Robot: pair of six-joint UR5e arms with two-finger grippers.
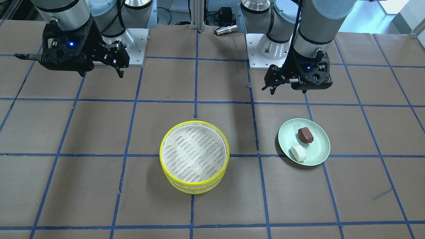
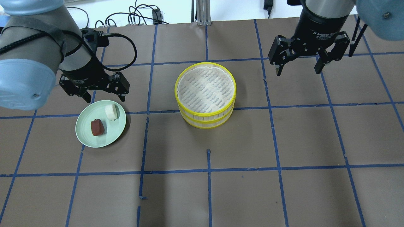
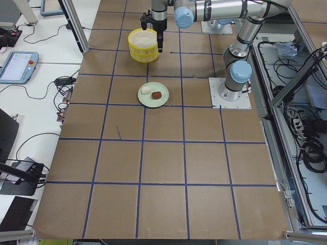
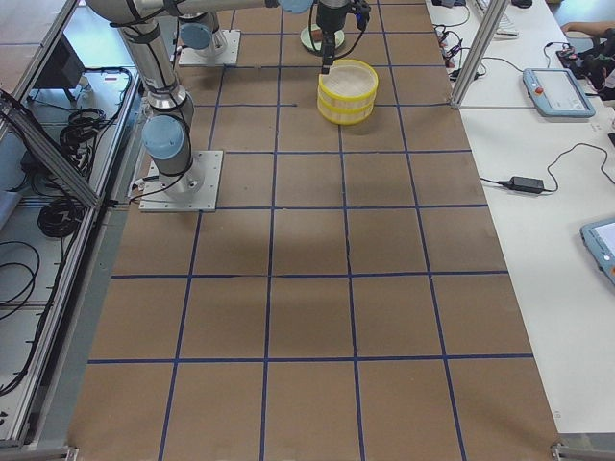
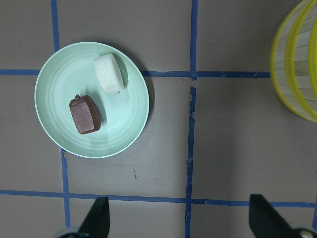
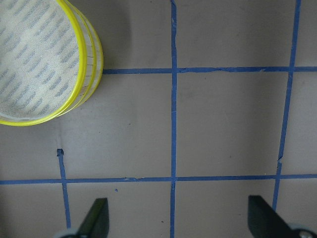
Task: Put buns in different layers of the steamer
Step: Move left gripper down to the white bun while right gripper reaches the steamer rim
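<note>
A pale green round shallow plate rests on the brown paper-covered tabletop, just ahead of the left end effector and well apart from the right end effector. Blue tape lines grid the tabletop beneath both. Black cables coil beyond the left end effector, past the tabletop's far edge. A silver aluminium post stands there, between the two end effectors.
</note>
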